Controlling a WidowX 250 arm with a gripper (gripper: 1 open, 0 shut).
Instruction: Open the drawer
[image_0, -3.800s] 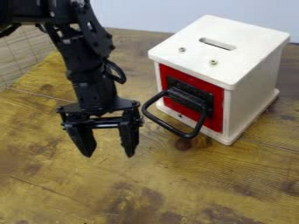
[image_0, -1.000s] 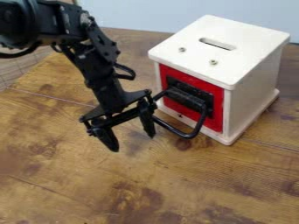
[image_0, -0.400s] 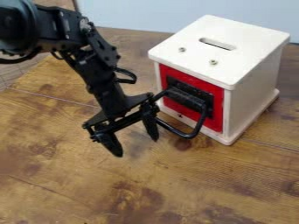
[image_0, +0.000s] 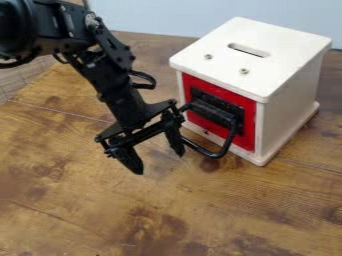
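The drawer (image_0: 218, 104) has a red front with a black plate and sits flush in its white cube box (image_0: 274, 70), which has a slot on top. A big black loop handle (image_0: 211, 134) sticks out from it above the table. My black gripper (image_0: 152, 153) is open, fingers pointing steeply down just above the wood. It stands left of the handle, with its right finger (image_0: 174, 143) close beside the loop's left end. Nothing is between the fingers. Whether the finger touches the loop I cannot tell.
The worn wooden table (image_0: 80, 215) stretches left and toward the camera. My black arm (image_0: 96, 60) reaches in from the upper left. A mesh-like object (image_0: 20, 75) lies at the left edge.
Since the oldest frame the gripper has moved right and toward the handle. Over the last second it has barely shifted, staying open beside the loop.
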